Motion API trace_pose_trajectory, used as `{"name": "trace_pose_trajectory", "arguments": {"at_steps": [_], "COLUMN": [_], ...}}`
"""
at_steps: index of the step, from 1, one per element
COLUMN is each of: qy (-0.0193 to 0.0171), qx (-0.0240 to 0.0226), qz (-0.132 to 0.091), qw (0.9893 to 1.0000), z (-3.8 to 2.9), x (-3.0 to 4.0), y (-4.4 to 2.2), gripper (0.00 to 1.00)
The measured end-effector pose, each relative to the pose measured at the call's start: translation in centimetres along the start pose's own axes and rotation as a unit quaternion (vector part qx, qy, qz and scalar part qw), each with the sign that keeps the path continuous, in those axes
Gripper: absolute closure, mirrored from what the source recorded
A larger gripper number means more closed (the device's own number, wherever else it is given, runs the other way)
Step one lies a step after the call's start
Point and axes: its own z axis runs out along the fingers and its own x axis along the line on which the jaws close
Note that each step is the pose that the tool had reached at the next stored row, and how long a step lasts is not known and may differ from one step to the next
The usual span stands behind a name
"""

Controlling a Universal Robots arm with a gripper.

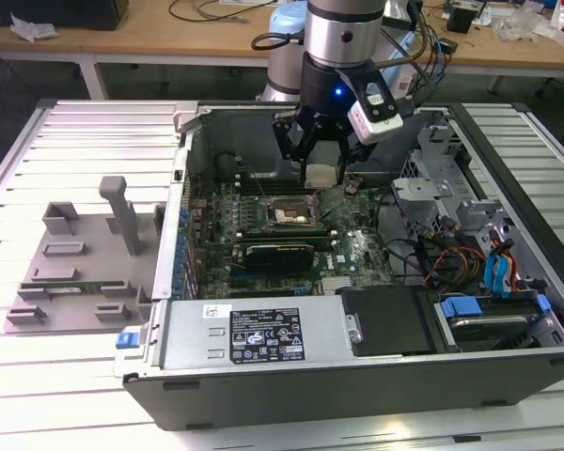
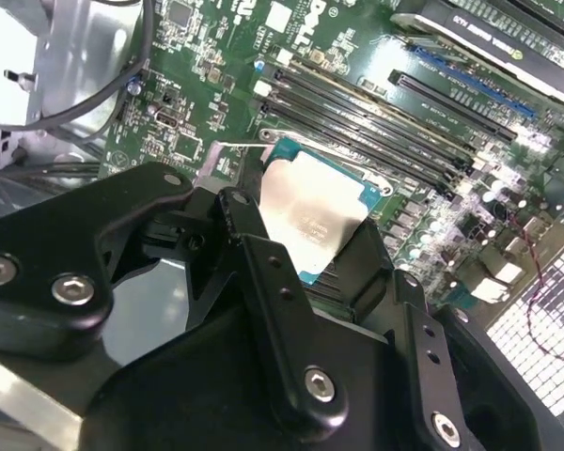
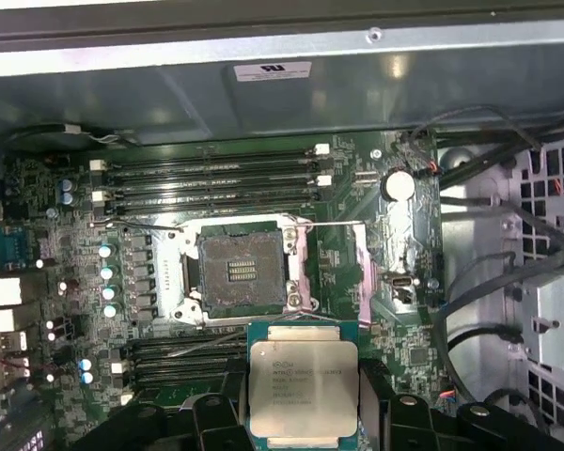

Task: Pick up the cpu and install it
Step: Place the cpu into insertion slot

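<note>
cpu [image 3: 303,385] clamped in gripper [image 1: 321,167], hanging over the board near open socket [image 3: 240,272]. risk: tilt or offset at seating could bend socket pins.

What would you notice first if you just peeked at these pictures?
Probably the big open computer case, with the robot arm reaching down into it. The gripper has its jaws shut on the shiny square cpu, which hangs above the green board near the empty socket.
</note>
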Motion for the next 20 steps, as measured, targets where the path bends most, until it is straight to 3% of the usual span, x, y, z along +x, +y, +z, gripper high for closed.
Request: {"name": "trace_pose_trajectory", "arguments": {"at_steps": [8, 20], "qy": [0.0007, 0.0016], "qx": [0.0024, 0.005], "qz": [0.033, 0.07], "qw": [0.9995, 0.9975], "z": [0.04, 0.17], "x": [0.0, 0.0], "y": [0.01, 0.01], "gripper": [0.45, 0.45]}}
